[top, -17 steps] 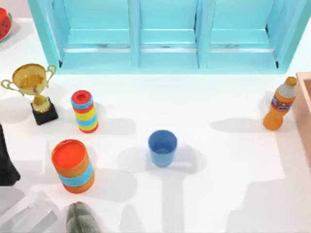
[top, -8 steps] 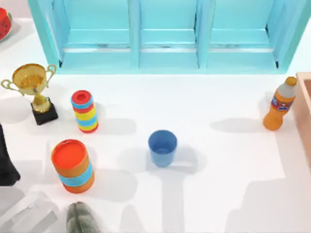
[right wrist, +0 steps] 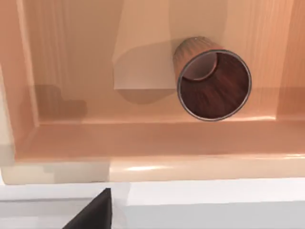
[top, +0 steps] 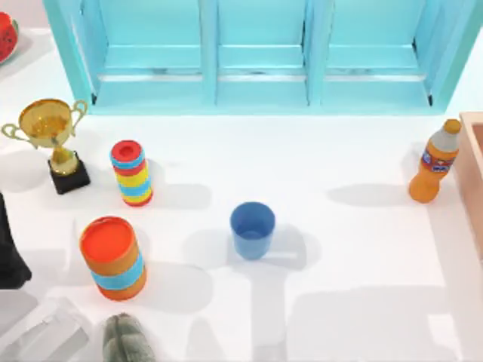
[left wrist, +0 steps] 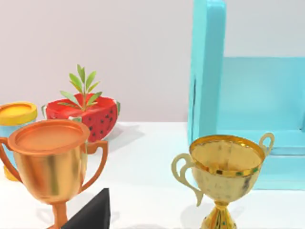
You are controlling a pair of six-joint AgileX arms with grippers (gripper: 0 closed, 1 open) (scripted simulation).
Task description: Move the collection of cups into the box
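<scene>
Blue cup [top: 252, 228] stands upright and open-mouthed on the white table [top: 339, 249], the landmark for everything else in the top view. Off to its left are two striped cylinders: the larger orange-topped one [top: 113, 257] nearer the front edge, the smaller red-topped one [top: 131, 173] farther back. Beyond those, farther left, sits a gold trophy [top: 51, 136] on a black base. Behind the blue cup runs the turquoise shelf unit [top: 256, 56]. Well to the cup's right stands an orange drink bottle [top: 434, 162], and just past it, at the table's right edge, the tan box [top: 473, 173] shows one wall.

The right wrist view looks down into that box [right wrist: 95, 71], where the brown cup [right wrist: 213, 83] stands on the floor, mouth up, close to one inner wall. Whether either arm's jaws are released or clenched cannot be told.

The left wrist view faces the gold trophy [left wrist: 221, 174], a copper trophy [left wrist: 47, 162] beside it, and a watermelon-shaped planter [left wrist: 88, 112] behind.
</scene>
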